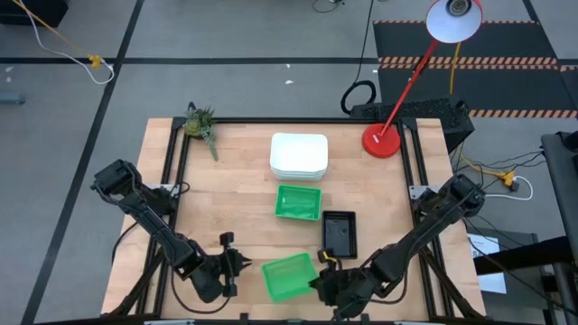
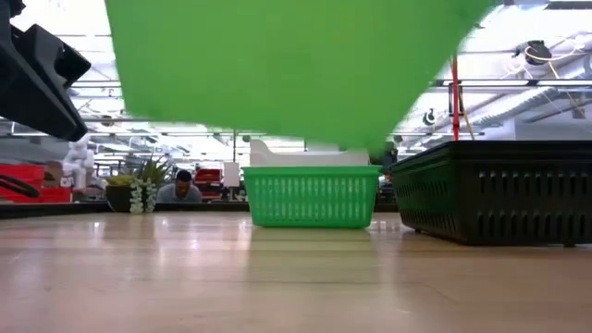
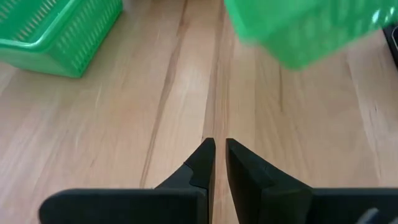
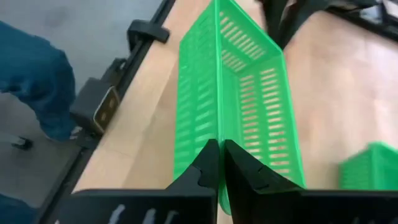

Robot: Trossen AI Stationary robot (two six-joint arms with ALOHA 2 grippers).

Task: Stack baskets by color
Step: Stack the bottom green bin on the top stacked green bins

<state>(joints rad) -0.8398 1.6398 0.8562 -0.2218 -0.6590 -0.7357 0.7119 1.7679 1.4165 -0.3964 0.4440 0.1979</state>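
Green plastic fills the right hand: its two dark fingers are pinched tight on the rim of a green basket, which is lifted off the wooden table near the front edge. In the low view this basket hangs in the air and looks blurry. The right arm comes in from the right side of the table, bends down low and reaches toward the front middle, so its hand sits at the basket's right end. The left arm comes in from the left side and bends the same way, low and forward. The left hand is just beside the lifted basket, on its left, and it is not touching it. Its fingers are almost together with only a thin gap, and they hold nothing. A second green basket sits flat on the middle of the table. Behind it is a pile of white baskets. A black basket sits just beside the second green one, closer to the right arm. A red lamp base stands at the back right, and a small plant lies at the back left corner. A person shows far off in the room behind the table.
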